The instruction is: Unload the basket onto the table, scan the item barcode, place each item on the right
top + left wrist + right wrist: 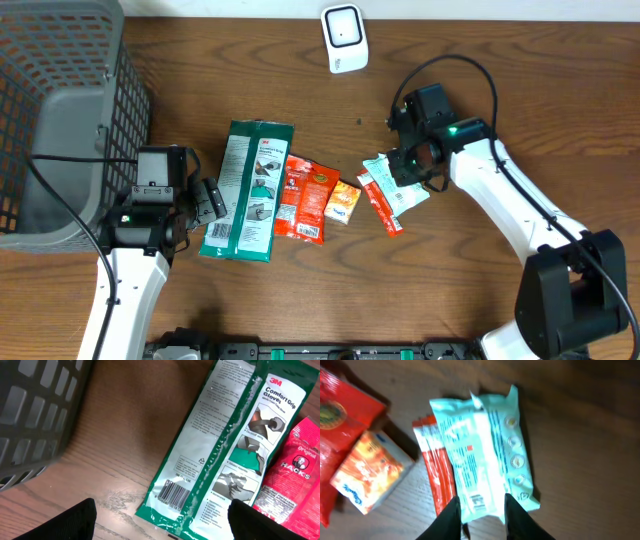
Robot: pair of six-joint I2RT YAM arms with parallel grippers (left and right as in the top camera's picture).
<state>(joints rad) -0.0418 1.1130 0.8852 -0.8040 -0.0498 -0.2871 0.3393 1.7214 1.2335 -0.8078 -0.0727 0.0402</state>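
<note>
Black fingers (451, 520) of the right hand (481, 504) sit closest. They are drawn in but still part open above the near end of a pale teal packet (485, 445), the task's item. The packet stretches away ahead of them on the wooden worktop (500, 60), and its barcode (477, 501) lies between them.

The left hand (162, 510) is spread wide apart with nothing held. A grey mesh basket (130, 100) stands ahead of it on its left. A green glove pack (247, 190) lies ahead on its right, its barcode corner reaching in between the fingers. A red snack bag (302, 197) lies just past that pack.

Red stick sachets (435, 465) touch the teal packet on the left of the right hand. A small orange pack (370, 470) lies further left. A white scanner (344, 38) stands well apart from both hands, nearer the right one.
</note>
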